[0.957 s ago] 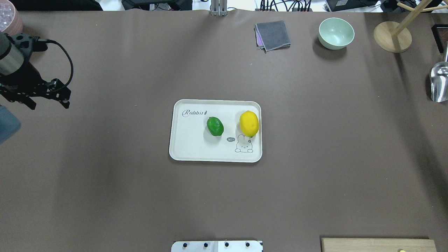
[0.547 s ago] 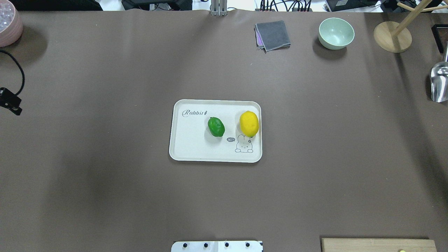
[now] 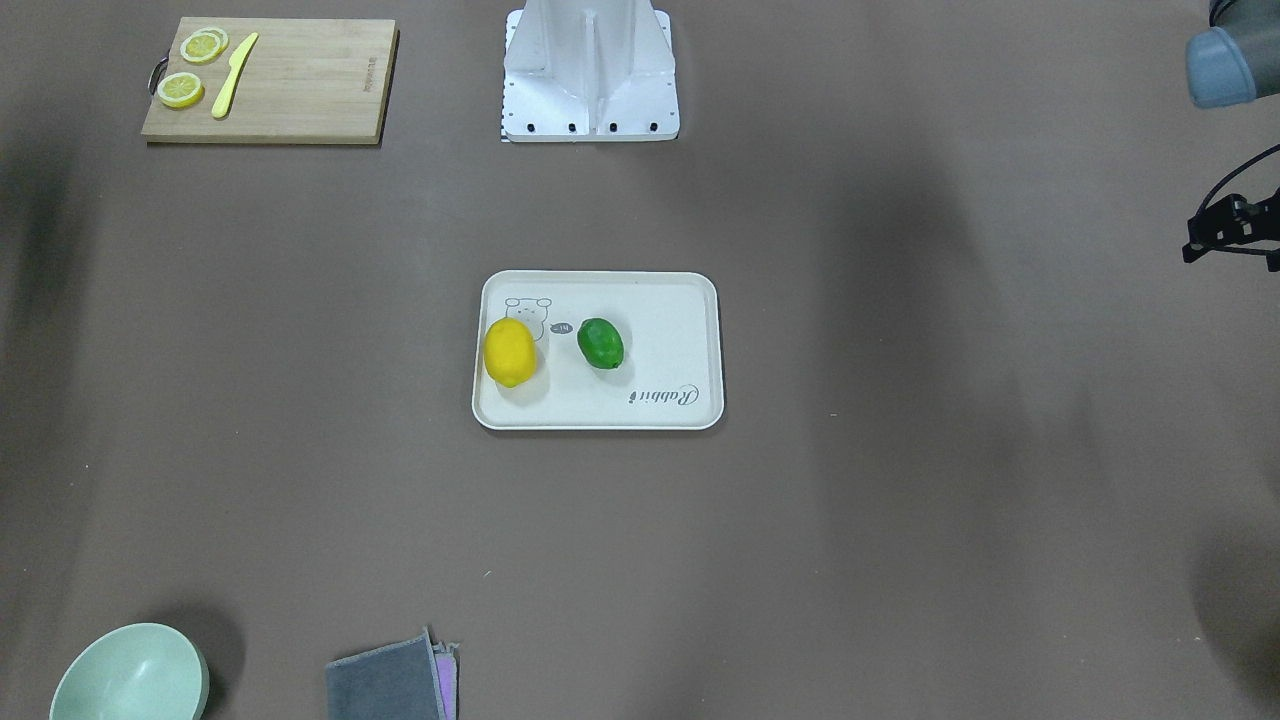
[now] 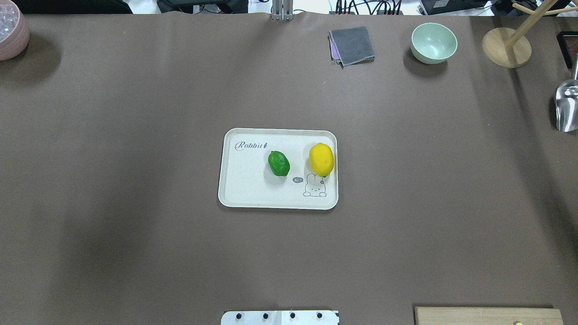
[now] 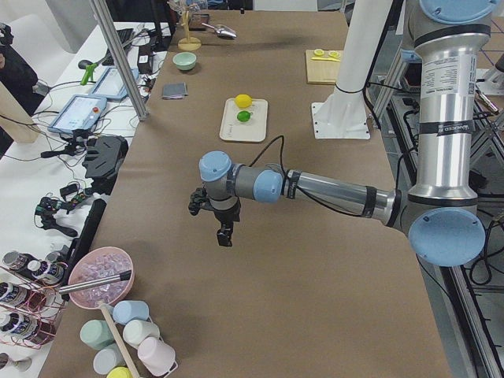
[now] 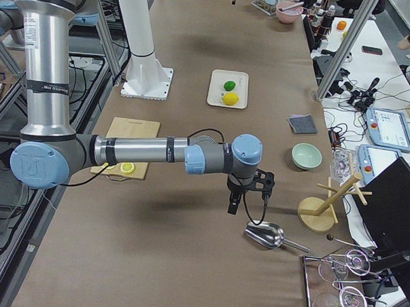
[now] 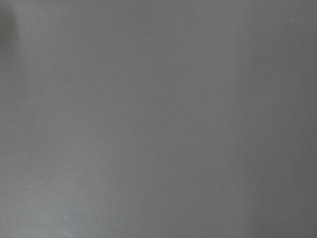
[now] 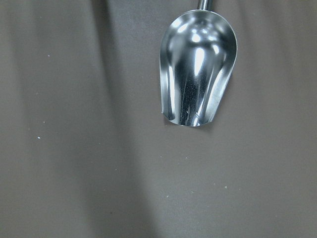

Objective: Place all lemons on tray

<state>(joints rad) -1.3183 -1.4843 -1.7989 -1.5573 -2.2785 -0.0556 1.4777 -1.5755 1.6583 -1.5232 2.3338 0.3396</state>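
The yellow lemon and the green lemon both lie on the cream tray at the table's middle, a little apart. They also show in the front view, yellow lemon and green lemon, on the tray. My left gripper hangs over bare table far to the left of the tray; only its wrist edge shows in the front view, but it is open. My right gripper hangs far right near a metal scoop; it is open.
A wooden cutting board with lemon slices and a yellow knife lies near the robot base. A green bowl, wooden stand and metal scoop stand far right; a grey cloth lies at the back, just right of the middle. A pink bowl is far left.
My left arm has drawn back off the left edge of the overhead view. Both lemons stay on the tray.
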